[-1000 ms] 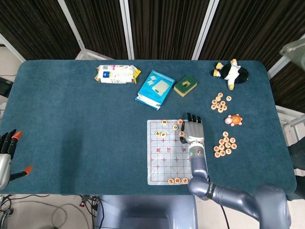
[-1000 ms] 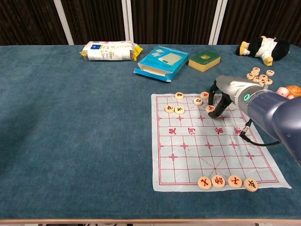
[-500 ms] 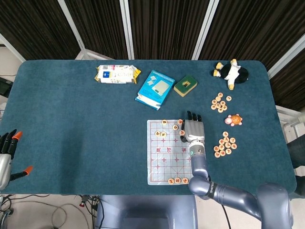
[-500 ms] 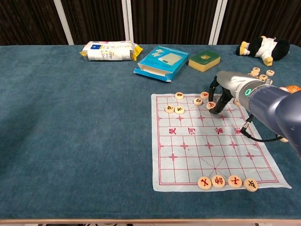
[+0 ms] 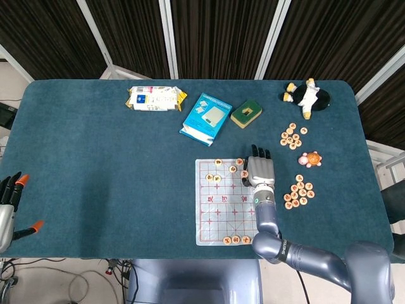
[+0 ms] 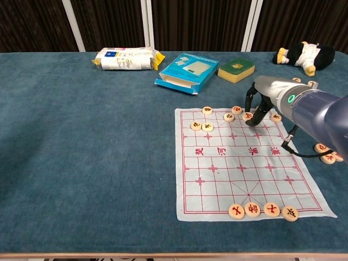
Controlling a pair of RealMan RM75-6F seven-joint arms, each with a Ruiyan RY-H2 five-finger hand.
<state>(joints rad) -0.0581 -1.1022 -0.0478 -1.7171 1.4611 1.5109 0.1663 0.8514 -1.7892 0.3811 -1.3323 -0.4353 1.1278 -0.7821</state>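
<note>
Right robot hand (image 6: 260,104) sits palm-down over the far right corner of the game board (image 6: 217,179), fingers curled downward. Its dark fingertips (image 6: 251,120) are around a round wooden game piece (image 6: 247,116) just nearer than the far row; whether the piece is pinched cannot be told. Five more pieces (image 6: 232,113) lie left of it on different rows. A row of four pieces (image 6: 263,209) lies at the board's near edge. A loose pile of pieces (image 5: 298,192) lies on the table (image 5: 95,177) right of the board. Left robot hand (image 5: 7,209) hangs off the table's left edge, well apart from the board, fingers spread, holding nothing.
</note>
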